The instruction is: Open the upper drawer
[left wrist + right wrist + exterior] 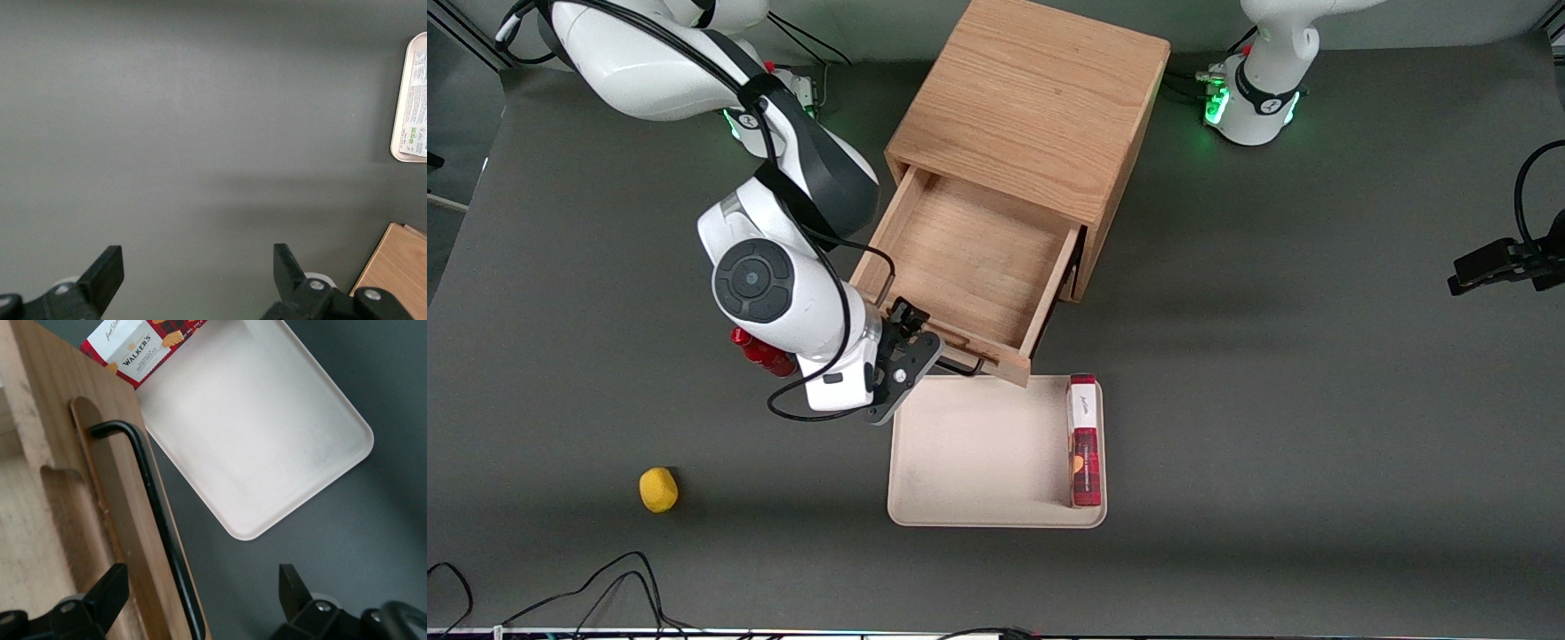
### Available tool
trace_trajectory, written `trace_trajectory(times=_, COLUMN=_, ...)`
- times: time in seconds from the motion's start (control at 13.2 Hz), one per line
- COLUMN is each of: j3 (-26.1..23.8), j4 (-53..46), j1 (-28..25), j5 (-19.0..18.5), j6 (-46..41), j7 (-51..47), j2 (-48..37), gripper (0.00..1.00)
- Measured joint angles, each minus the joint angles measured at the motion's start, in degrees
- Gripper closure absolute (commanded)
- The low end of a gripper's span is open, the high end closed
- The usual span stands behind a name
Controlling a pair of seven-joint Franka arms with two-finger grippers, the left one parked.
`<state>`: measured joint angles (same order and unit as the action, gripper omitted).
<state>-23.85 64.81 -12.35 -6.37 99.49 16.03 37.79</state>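
Wrist camera over the drawer front

The gripper (200,597) hangs with fingers spread either side of the black wire handle (157,520) on the upper drawer (80,447); a cream tray (267,447) holds a Walker's box (137,343).

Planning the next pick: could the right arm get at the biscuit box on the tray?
Probably yes. The open gripper hangs at the upper drawer handle, right beside the tray; nothing covers the biscuit box.
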Motion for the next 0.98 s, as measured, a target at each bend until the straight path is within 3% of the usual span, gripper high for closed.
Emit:
trace_trajectory(times=0.45, j3=0.01, j4=-1.98, j1=1.17, j5=0.05, j6=-5.99, j7=-0.66, j2=-3.88, gripper=0.00)
trace_trajectory(times=0.68, j3=-0.11, j4=-1.83, j1=3.03, j5=0.35, j6=-13.57, j7=-5.52, j2=-7.72, gripper=0.00)
trace_trajectory(times=0.98, j3=-0.30, j4=3.51, j1=6.66, j5=2.37, j6=-16.48, j7=-6.87, j2=-15.07, gripper=0.00)
